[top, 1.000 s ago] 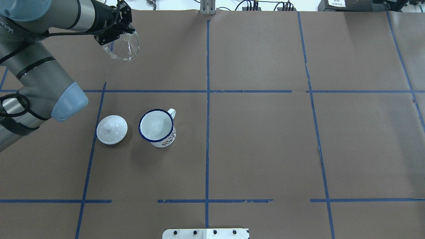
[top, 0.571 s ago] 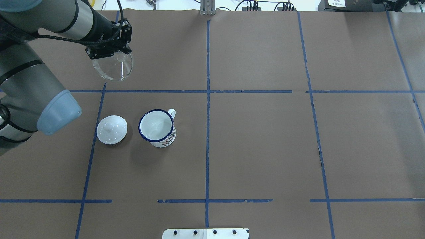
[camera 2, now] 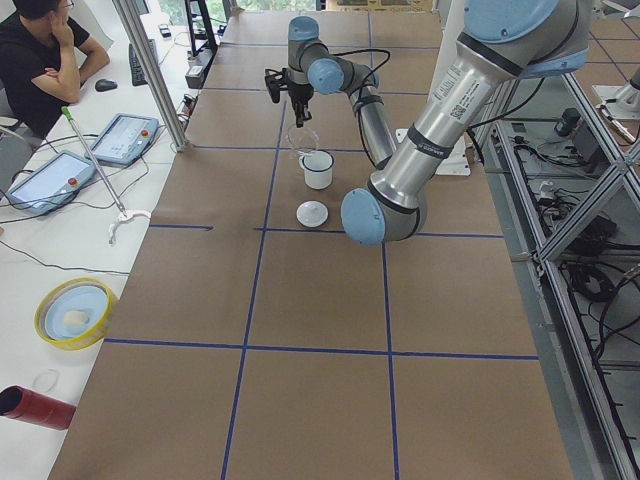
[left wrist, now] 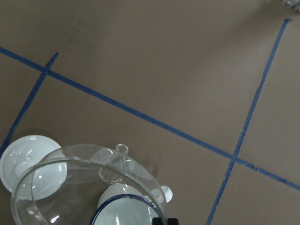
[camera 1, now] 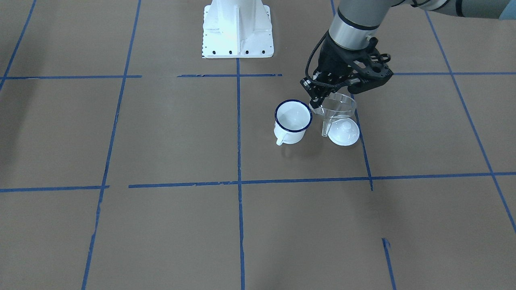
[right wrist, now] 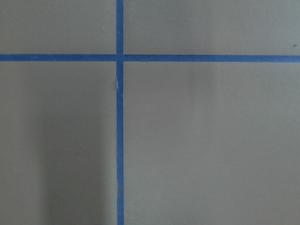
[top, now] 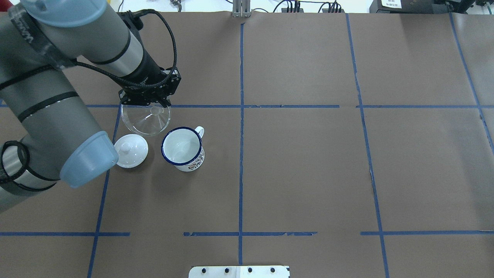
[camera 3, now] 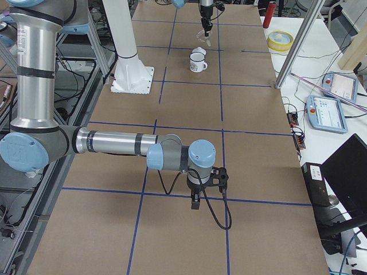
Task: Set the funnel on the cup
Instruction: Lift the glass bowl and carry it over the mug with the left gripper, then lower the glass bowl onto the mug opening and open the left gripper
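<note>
My left gripper (top: pixel 148 101) is shut on the rim of the clear plastic funnel (top: pixel 145 119) and holds it in the air, spout down. The funnel hangs just behind and to the left of the cup (top: pixel 182 148), a white enamel mug with a dark blue rim, standing upright and empty. In the front-facing view the funnel (camera 1: pixel 332 108) sits between the cup (camera 1: pixel 293 119) and the lid, above the table. The left wrist view shows the funnel (left wrist: pixel 84 187) with the cup (left wrist: pixel 124 213) below it. My right gripper (camera 3: pixel 195 203) hangs low over the table far from them; it is open.
A white round knobbed lid (top: pixel 131 150) lies left of the cup, close under the funnel's edge. The robot's white base plate (camera 1: pixel 238 28) is at the near edge. The brown paper carries blue tape lines (top: pixel 241 116). An operator (camera 2: pixel 40 50) sits beyond the table.
My left arm has carried the funnel from the far left back of the table toward the cup and lid. The cup and lid have not moved.
</note>
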